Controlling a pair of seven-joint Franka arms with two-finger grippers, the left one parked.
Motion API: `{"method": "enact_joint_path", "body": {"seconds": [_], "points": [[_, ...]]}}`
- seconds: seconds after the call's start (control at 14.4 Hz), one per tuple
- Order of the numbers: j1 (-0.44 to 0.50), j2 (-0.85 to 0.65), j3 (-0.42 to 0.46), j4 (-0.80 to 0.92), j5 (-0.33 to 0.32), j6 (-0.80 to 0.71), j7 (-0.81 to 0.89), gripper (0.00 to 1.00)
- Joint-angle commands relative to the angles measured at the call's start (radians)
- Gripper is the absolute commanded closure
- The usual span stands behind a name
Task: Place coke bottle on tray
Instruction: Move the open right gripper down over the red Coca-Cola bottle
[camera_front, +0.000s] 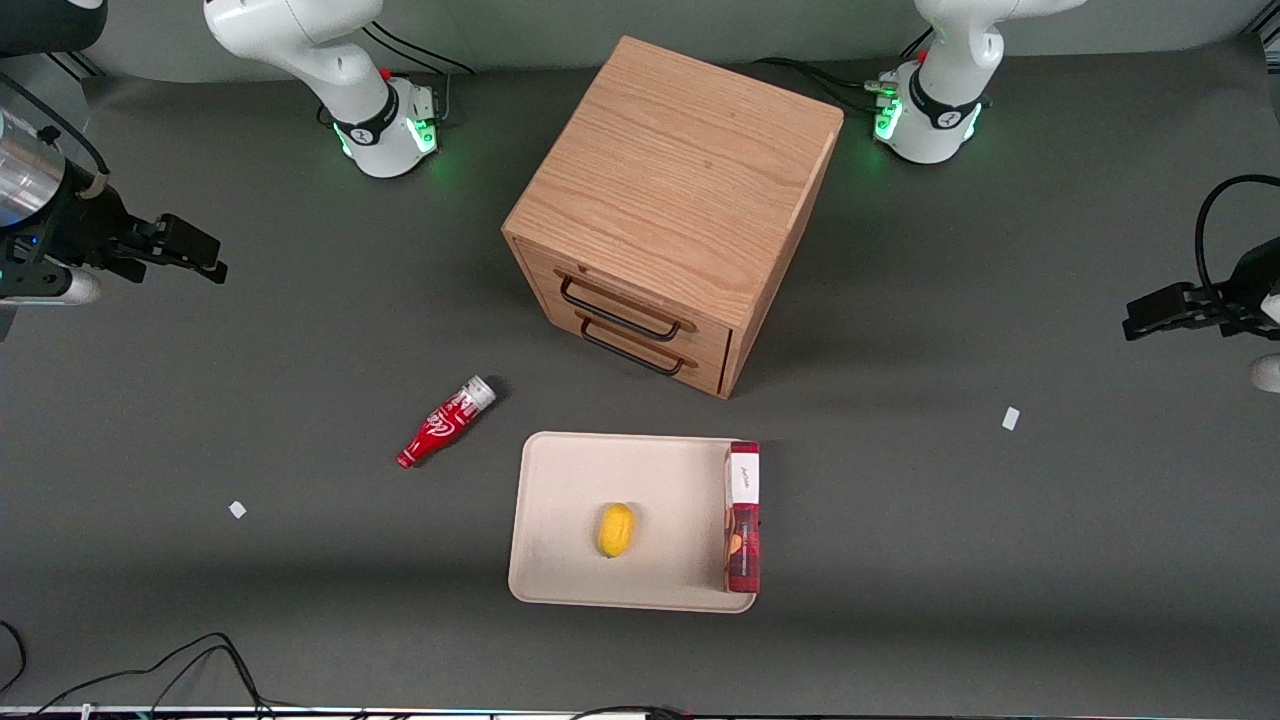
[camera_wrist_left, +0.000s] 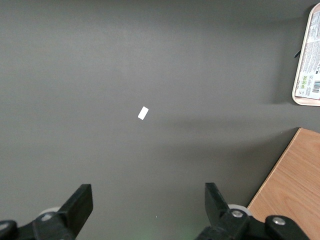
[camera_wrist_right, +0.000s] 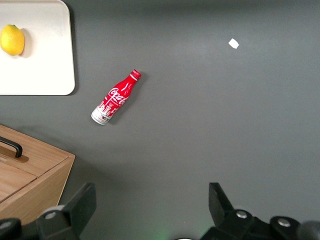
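The coke bottle lies on its side on the grey mat beside the tray, toward the working arm's end, with its red cap nearer the front camera. It also shows in the right wrist view, with a corner of the tray. My right gripper hangs above the mat at the working arm's end of the table, well apart from the bottle. In the right wrist view the gripper is open and empty, with bare mat between its fingers.
A yellow lemon lies in the tray. A long red box lies along the tray's rim toward the parked arm. A wooden drawer cabinet stands farther from the camera than the tray. Small white scraps lie on the mat.
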Motion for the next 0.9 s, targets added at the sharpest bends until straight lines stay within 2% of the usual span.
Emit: {"method": "enact_joint_path", "body": {"seconds": [0.0, 0.42, 0.69, 0.83], "points": [[0.013, 0.011, 0.002, 0.018, -0.024, -0.026, 0.027, 0.00], [0.020, 0.055, 0.011, 0.044, -0.020, -0.036, 0.070, 0.00], [0.065, 0.127, 0.021, 0.041, 0.022, 0.023, 0.306, 0.00], [0.085, 0.185, 0.021, 0.037, 0.068, 0.094, 0.444, 0.00]]}}
